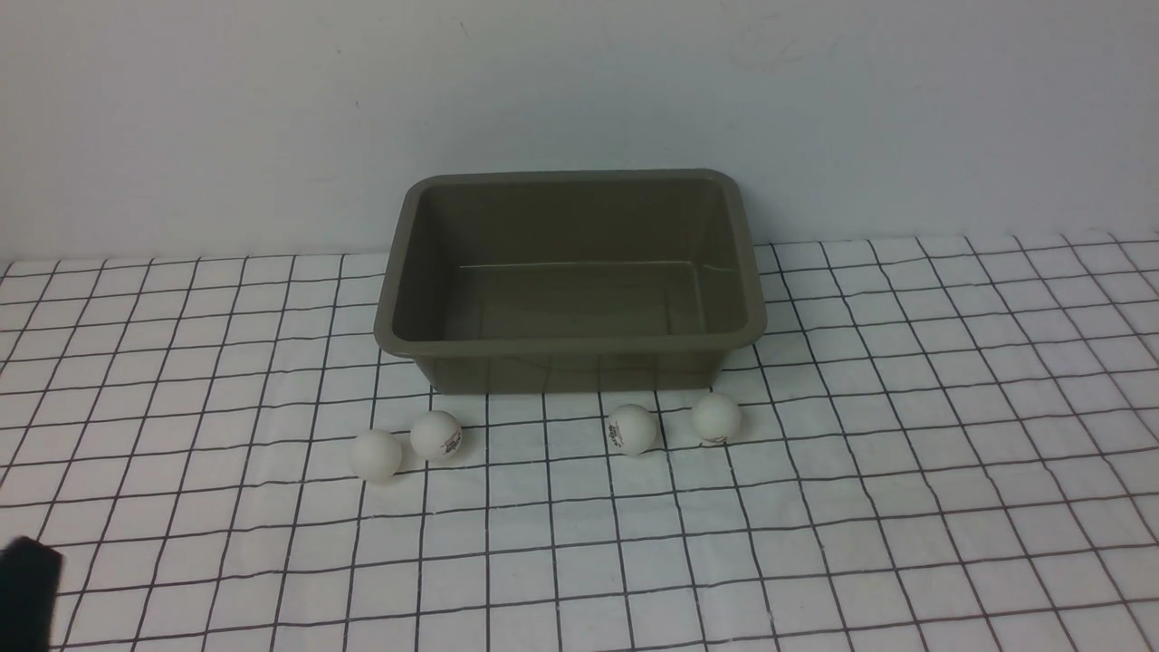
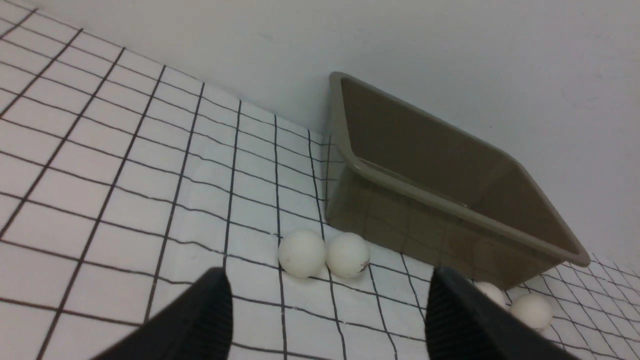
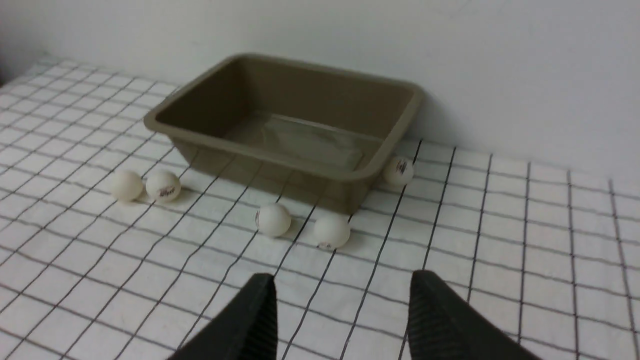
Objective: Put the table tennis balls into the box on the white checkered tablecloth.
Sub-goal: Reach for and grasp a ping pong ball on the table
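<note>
Black and set wide apart, the jaws of the left gripper (image 2: pixel 328 282) hold nothing. The right gripper (image 3: pixel 342 279) is also spread and empty. Both hang over the white checkered tablecloth (image 1: pixel 905 471), which lies slightly wrinkled. Four table tennis balls (image 1: pixel 436 435) sit on it in two pairs, just in front of the box (image 1: pixel 570 345). The left pair are almost touching. A fifth ball (image 3: pixel 398 171) shows beside the box's right end, seen only from the right wrist. The olive-grey box is empty and backs onto a plain pale wall (image 1: pixel 272 109).
</note>
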